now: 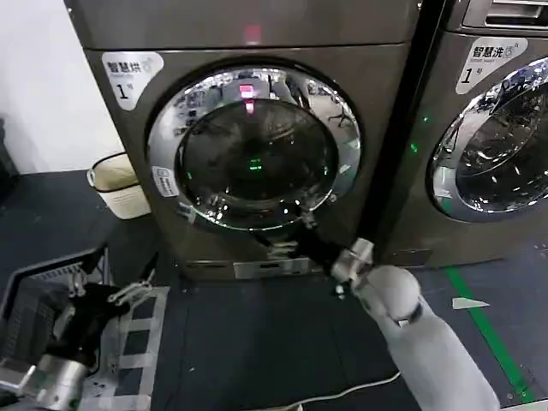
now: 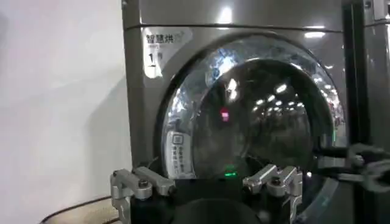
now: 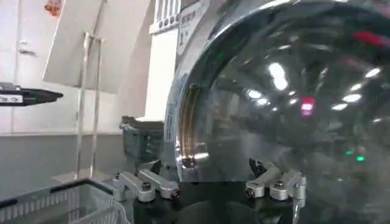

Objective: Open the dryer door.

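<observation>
Head view, left to right: left gripper (image 1: 110, 295) hangs low beside a dark wire basket (image 1: 34, 295), fingers spread apart, holding nothing. Cream bin (image 1: 116, 184) stands against the wall. Dryer door (image 1: 254, 147) sits shut on the left machine (image 1: 154, 231), facing the robot squarely; round, wide mirror-bright chrome ring around dark domed glass. Right gripper (image 1: 300, 229) reaches to the door's lower rim, on its right side. Right wrist view: fingers (image 3: 146, 185) parted, straddling the chrome edge (image 3: 189, 140). Second machine (image 1: 488, 128) stands at far right, similar porthole.
</observation>
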Action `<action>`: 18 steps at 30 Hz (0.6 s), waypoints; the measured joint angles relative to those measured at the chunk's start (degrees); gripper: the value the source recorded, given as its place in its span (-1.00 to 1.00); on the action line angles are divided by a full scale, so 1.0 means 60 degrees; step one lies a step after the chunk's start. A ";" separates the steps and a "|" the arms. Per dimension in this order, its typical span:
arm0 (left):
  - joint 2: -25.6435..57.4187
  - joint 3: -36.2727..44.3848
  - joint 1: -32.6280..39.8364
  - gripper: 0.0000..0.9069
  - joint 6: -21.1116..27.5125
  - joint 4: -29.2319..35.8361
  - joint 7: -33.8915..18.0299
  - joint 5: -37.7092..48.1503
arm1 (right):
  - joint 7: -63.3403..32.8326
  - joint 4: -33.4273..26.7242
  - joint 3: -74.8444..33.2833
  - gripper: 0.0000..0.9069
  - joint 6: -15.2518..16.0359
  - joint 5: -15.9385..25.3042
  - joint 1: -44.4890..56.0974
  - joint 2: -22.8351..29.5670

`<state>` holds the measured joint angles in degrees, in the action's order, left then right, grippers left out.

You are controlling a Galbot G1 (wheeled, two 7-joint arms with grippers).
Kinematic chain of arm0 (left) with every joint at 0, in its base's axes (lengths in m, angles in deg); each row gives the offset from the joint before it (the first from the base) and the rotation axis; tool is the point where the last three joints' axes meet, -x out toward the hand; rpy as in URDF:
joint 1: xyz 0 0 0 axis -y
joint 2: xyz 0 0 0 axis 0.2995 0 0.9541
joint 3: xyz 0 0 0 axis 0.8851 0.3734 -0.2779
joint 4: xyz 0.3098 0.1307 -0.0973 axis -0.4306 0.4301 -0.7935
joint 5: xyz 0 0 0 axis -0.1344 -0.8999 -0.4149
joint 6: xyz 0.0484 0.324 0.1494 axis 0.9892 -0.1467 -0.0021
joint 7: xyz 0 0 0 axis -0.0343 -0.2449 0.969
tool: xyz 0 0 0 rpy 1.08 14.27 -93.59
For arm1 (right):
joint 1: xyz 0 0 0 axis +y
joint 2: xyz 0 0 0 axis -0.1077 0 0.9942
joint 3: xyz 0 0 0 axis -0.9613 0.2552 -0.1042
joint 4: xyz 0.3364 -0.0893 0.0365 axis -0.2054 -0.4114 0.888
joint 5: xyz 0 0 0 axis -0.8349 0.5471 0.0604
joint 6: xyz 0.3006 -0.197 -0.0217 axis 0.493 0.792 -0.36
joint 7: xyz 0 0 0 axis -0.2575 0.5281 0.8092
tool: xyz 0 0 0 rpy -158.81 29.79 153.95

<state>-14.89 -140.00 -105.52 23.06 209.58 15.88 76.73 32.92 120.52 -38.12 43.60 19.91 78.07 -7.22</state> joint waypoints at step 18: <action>-0.0020 -0.0020 -0.0068 1.00 -0.0013 0.0015 0.0009 -0.0287 | 0.0502 -0.3218 0.1999 1.00 -0.0320 -0.0055 -0.3062 0.1464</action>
<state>-15.00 -140.12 -105.92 22.99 209.67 15.94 75.01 35.94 101.21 -26.12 41.68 19.58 59.70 1.57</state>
